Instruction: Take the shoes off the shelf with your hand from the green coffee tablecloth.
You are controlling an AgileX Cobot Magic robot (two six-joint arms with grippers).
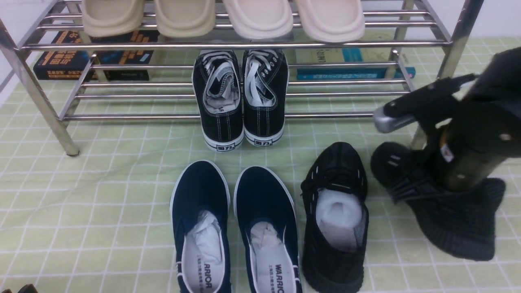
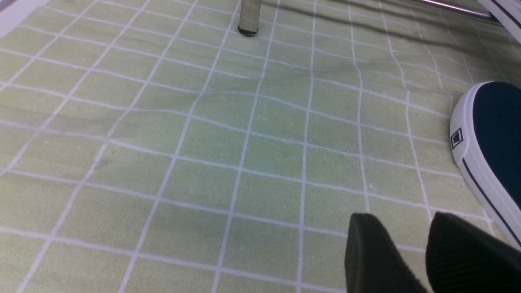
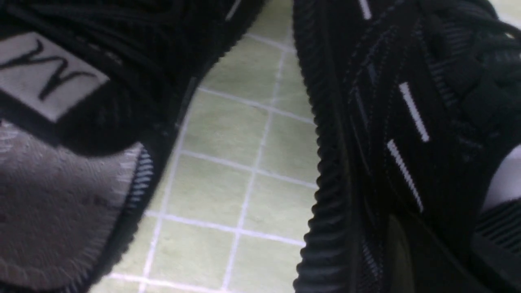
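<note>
The right pincer (image 1: 386, 116) is closed, the grey-tipped wrist camera above it pointing toward the left arm's side. Directly beneath the pincer, one black knit shoe (image 1: 456, 219) hangs tilted from it over the green checked cloth (image 1: 101, 195), with its toe under the wrist camera and its heel back under the arm. The closed jaws pinch part of it. The second black knit shoe (image 1: 338, 171) stands upright on the cloth, left of the pincer and nearer the robot, with white paper in its opening. In the right wrist view a strip of cloth separates the two shoes. Both are off the steel rack (image 1: 244, 45), whose right front leg stands just behind the pincer. Farther left of the pincer are the navy slip-ons (image 1: 199, 191) on the cloth, the black lace-ups (image 1: 222, 114) on the lower tier and the beige slippers (image 1: 260, 16) on the upper tier. The left pincer (image 2: 419, 256) is open over bare cloth, with a navy toe just beside it.
</note>
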